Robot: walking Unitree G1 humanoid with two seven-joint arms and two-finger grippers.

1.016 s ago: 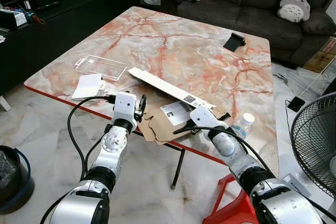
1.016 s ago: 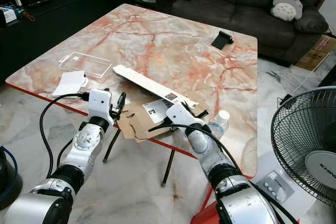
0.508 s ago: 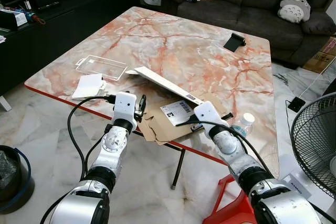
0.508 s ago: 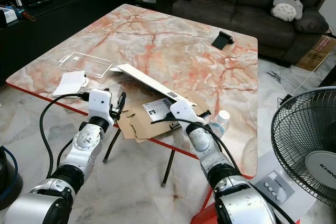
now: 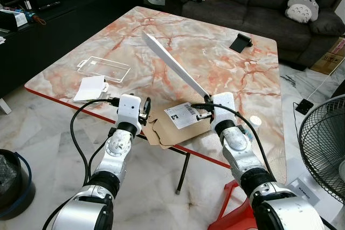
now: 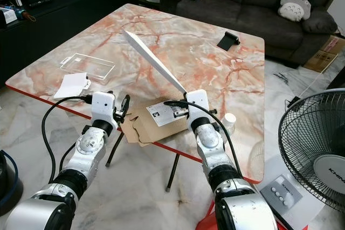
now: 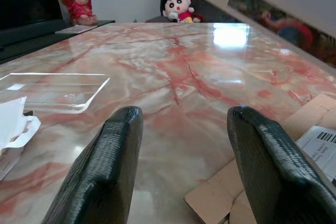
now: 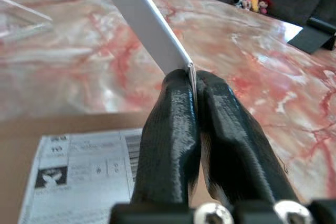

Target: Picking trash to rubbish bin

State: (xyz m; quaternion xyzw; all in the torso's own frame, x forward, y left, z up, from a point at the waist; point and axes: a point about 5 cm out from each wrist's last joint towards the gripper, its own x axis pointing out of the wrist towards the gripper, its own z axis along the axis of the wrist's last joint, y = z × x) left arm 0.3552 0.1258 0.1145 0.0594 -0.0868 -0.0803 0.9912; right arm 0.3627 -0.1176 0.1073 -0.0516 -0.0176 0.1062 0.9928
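So since a second ago the long white strip (image 5: 173,64) went from lying flat across the table to sticking up at a steep slant, with the right gripper (image 5: 204,103) swung round and pinching its near end. The left gripper (image 5: 145,108) hasn't budged.

Left eye view: the right gripper's fingers are closed on the strip's lower end, and the strip runs up and away from them over the marble table (image 5: 215,57). Right below those fingers sits the flattened cardboard (image 5: 161,127) with its white shipping label (image 5: 185,115), at the table's near edge. The left gripper hovers just beside the cardboard's other end. Beyond its fingers lie a clear plastic tray (image 5: 104,69) and a white folded packet (image 5: 90,88).

Right eye view: same layout, strip (image 6: 153,61) tilted up off the table, a plastic bottle (image 6: 230,123) just past the right arm.

Left wrist view: fingers (image 7: 100,174) are spread wide with nothing between them. The cardboard's corner lies just ahead of one finger, the clear tray ahead of the other.

Right wrist view: fingers (image 8: 170,129) squeezed together on the strip's thin edge, label just under them.
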